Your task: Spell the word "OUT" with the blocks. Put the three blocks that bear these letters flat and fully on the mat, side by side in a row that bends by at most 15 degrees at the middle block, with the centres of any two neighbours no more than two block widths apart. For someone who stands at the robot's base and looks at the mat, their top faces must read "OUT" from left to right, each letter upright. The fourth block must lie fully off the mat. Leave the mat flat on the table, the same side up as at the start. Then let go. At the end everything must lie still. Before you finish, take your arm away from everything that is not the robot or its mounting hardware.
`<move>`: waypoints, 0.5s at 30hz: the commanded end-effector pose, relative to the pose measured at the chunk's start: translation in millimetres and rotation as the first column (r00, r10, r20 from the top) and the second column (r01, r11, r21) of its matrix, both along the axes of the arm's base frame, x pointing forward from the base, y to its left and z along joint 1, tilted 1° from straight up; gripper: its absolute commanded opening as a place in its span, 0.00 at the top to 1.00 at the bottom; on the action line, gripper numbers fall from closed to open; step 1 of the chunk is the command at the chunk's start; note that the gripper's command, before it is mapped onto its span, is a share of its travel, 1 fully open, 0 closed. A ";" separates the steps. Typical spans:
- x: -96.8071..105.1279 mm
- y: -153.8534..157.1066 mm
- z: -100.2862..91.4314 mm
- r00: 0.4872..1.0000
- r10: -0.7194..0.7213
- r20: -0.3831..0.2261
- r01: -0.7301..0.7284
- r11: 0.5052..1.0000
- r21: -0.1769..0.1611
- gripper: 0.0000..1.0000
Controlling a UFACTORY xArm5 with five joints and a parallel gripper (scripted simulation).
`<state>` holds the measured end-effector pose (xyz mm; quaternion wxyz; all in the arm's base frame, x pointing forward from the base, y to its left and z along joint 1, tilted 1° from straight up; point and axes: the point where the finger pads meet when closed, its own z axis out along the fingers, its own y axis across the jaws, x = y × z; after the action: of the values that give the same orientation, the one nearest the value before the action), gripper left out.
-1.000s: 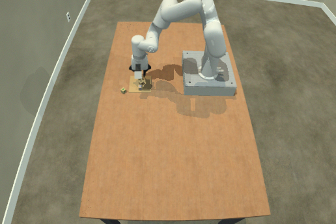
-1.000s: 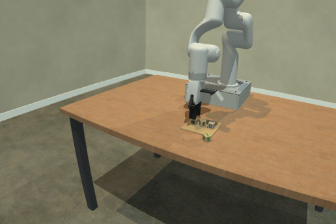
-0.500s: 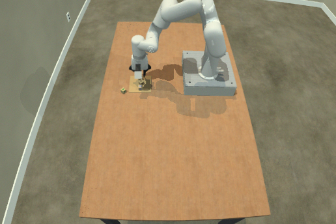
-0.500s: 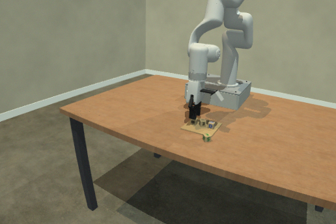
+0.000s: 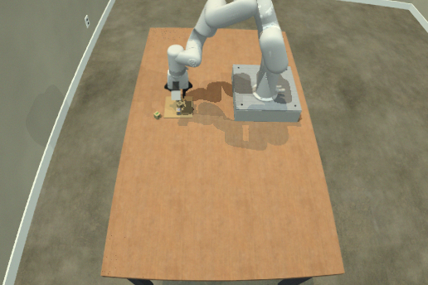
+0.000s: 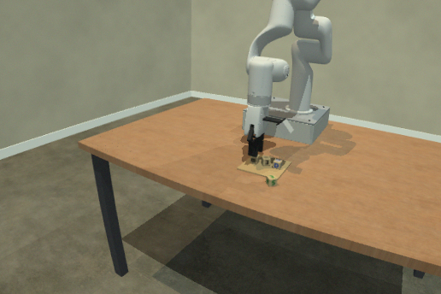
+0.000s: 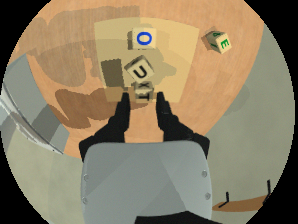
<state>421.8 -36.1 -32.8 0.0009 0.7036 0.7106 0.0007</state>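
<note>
From above, the claw [image 5: 182, 94] [image 6: 255, 151] [image 7: 143, 99] is hanging over the mat's [image 5: 169, 109] [image 6: 255, 169] [image 7: 179, 50] upper edge, hiding T.

From outside, T [image 6: 254, 160] [image 7: 144, 94] is sitting on the mat, right below the fingers.

At the wrist, T is lying between the tips in the picture, bare gaps showing either side; the fingers are standing apart, gripping nothing. U [image 6: 266, 161] [image 7: 139, 69] is sitting askew just above T, so any squeeze would probably be running sideways, left to right, across T.
</note>
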 end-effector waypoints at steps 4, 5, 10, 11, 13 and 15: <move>1.2 0.0 -3.7 1.000 0.000 0.003 0.000 1.000 0.000 0.58; 1.2 0.0 -5.1 1.000 0.000 0.003 0.000 1.000 0.000 0.58; 1.1 0.1 -10.1 1.000 0.000 0.003 0.000 1.000 0.000 0.58; 1.1 0.2 -11.9 1.000 0.000 0.003 0.000 1.000 0.000 0.58; 1.2 0.2 -15.5 1.000 0.000 0.003 0.000 1.000 0.000 0.58; 1.2 0.2 -19.1 1.000 0.000 0.003 0.000 1.000 0.000 0.58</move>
<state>421.5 -35.8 -47.3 0.0008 0.7036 0.7106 0.0007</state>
